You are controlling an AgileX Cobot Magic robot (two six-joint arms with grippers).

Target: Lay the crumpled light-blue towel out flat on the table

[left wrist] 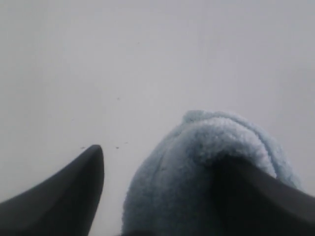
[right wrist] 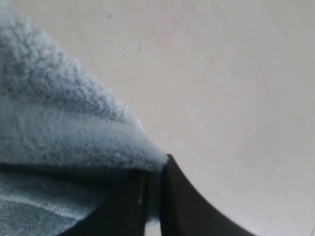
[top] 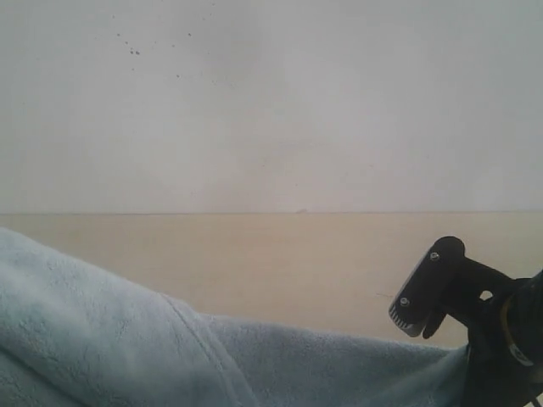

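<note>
- Nearest the lens, pale-blue towel (top: pixel 127 339): fluffy terry filling the lower foreground of the exterior view, high at the left and sloping down toward the right arm (top: pixel 492 365) in the lower right corner.
- Across that cloth, a stitched seam (top: pixel 199 343) running on a slant.
- Behind the towel, bare beige tabletop (top: pixel 297 263); beyond it, plain white wall (top: pixel 297 110) with a few dark specks (top: pixel 134 51) near the upper left.
- Right tool (right wrist: pixel 156 169): all but closed, both dark fingers (right wrist: pixel 197 211) pressed together on a corner of the towel, cloth nipped between the tips and bunched thickly to one side.
- Left tool (left wrist: pixel 160 155): spread wide, gripping nothing; one finger (left wrist: pixel 64 196) bare with clear space beside it, the other hidden at its tip under a rounded fold of towel draped over it.
- Towel pinched by the right tool and hooked over one finger of the left tool; not flat, with folds and a raised hump.
- Contact between cloth and tabletop: impossible to tell from these views.
</note>
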